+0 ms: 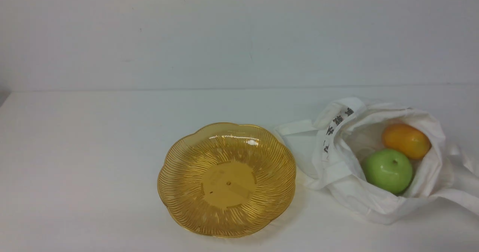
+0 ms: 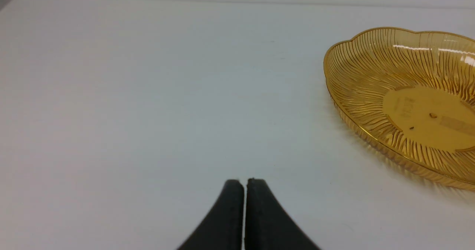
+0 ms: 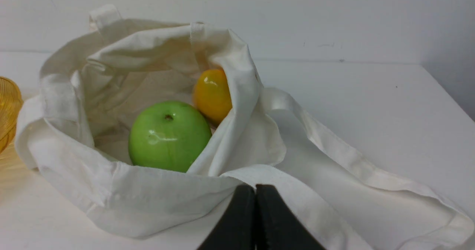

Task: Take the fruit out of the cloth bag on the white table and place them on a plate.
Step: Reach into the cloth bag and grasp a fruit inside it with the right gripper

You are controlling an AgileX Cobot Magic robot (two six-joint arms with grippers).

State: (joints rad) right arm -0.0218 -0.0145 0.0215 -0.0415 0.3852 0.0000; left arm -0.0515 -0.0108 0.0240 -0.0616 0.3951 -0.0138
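The white cloth bag (image 1: 344,169) lies open on the white table (image 1: 93,151) at the right, with a green apple (image 1: 389,171) and an orange-yellow mango-like fruit (image 1: 406,140) inside. The amber scalloped plate (image 1: 227,180) sits empty to the bag's left. Neither gripper shows in the front view. In the left wrist view my left gripper (image 2: 245,181) is shut and empty over bare table, apart from the plate (image 2: 352,79). In the right wrist view my right gripper (image 3: 255,186) is shut and empty, just in front of the bag (image 3: 148,194); the apple (image 3: 169,135) and mango (image 3: 211,94) lie beyond.
A strap handle (image 3: 334,146) of the bag trails across the table on the bag's right side. A plain white wall (image 1: 239,31) stands behind the table. The table's right edge (image 3: 449,94) shows in the right wrist view.
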